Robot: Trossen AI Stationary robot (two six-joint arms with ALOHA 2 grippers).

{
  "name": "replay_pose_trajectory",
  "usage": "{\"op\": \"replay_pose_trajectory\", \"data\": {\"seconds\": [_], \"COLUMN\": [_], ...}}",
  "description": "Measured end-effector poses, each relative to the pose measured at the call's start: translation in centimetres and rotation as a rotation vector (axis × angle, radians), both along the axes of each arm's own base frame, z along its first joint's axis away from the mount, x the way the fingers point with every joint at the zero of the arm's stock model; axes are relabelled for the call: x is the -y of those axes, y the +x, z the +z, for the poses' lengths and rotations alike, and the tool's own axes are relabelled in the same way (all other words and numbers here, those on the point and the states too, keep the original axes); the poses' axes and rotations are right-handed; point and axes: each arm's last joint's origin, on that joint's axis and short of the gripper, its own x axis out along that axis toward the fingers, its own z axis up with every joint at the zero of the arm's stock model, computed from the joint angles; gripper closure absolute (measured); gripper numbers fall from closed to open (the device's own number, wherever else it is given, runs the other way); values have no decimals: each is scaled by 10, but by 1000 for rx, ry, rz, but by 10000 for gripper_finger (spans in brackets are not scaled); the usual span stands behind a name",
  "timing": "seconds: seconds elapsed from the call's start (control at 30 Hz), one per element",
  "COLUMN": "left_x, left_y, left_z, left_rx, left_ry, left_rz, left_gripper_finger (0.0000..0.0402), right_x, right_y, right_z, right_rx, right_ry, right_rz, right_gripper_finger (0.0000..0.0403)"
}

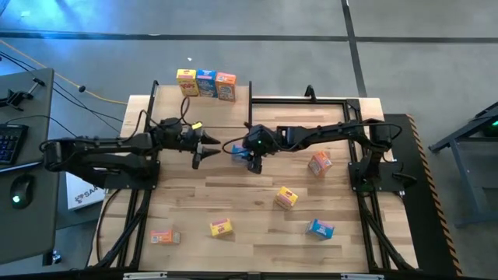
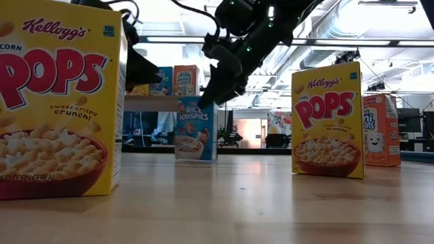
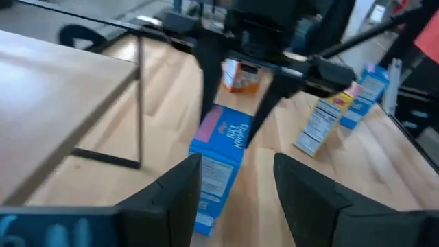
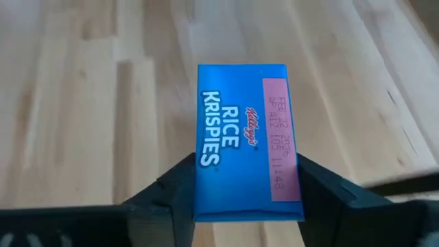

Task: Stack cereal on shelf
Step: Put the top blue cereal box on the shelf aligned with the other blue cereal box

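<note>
A blue Rice Krispies cereal box stands upright at mid-table. My right gripper reaches down onto its top from the right and is shut on it. My left gripper hovers open just left of the box; in its wrist view the box stands ahead of its fingers, untouched. The shelf sits at the far left on black posts. It carries a yellow box, a blue box and an orange box, all upright. My right gripper pinches the blue box's top end between its two fingers, one on each broad side. The fingers come from above, slanting down from the table's right. The box stays upright, its lower end at the tabletop.
Loose boxes lie on the near half: orange, yellow, yellow, orange, blue. A black frame runs along the far right. Bare wood lies between the held box and the shelf.
</note>
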Motion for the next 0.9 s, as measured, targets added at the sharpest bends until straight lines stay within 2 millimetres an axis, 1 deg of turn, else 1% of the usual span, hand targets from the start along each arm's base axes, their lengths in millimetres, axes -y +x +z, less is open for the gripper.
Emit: {"op": "replay_pose_trajectory", "data": {"seconds": [0.13,0.23,0.43,0.63,0.77,0.9], "left_x": [9,15,27,36,38,39], "left_y": [7,10,13,13,13,14], "left_z": [12,16,16,14,13,13], "left_rx": [-23,-69,-103,-140,-157,-145], "left_ry": [5,36,78,112,130,116], "left_rz": [-45,-40,-50,-15,17,14], "left_gripper_finger": [194,168,130,121,121,121], "right_x": [-1,-2,-6,-11,-16,-21], "right_y": [2,4,8,10,10,10], "right_z": [3,4,9,15,20,28], "right_rx": [36,60,121,176,200,238], "right_ry": [13,14,18,34,34,29], "right_rz": [34,51,91,126,140,154], "right_gripper_finger": [236,232,232,232,231,231]}}
